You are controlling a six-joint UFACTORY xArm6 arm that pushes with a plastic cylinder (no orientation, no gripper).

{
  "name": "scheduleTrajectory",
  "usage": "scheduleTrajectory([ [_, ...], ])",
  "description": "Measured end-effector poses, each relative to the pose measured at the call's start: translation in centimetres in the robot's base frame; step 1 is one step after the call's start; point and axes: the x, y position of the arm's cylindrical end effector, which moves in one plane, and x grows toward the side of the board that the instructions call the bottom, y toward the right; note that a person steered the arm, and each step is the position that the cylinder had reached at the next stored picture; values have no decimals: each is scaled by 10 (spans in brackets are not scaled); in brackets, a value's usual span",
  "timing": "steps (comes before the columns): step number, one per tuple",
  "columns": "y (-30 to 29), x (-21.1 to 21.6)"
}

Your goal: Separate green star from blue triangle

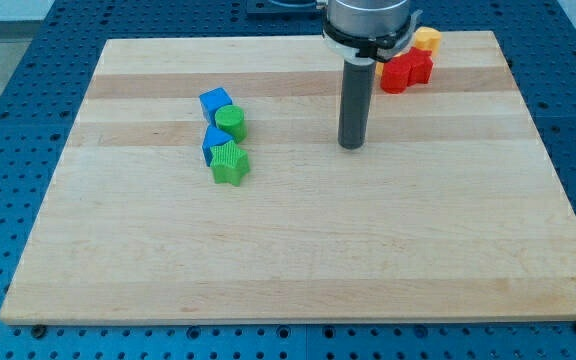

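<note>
The green star [230, 163] lies on the wooden board [298, 250] left of centre, touching the blue triangle [213, 141] just above it on its left. A green round block [231, 123] and a blue cube [214, 103] sit directly above these, all four in one tight cluster. My tip [352, 145] rests on the board well to the right of the cluster, about level with the blue triangle, touching no block.
Red blocks [406, 70] and a yellow block [426, 40] sit near the board's top edge, right of centre, partly behind the rod's mount. A blue perforated table [18, 60] surrounds the board.
</note>
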Motion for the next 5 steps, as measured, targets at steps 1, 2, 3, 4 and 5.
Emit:
scheduleTrajectory([
  [1,0,0],
  [2,-11,-14],
  [3,-70,-35],
  [4,-97,-43],
  [5,-98,-42],
])
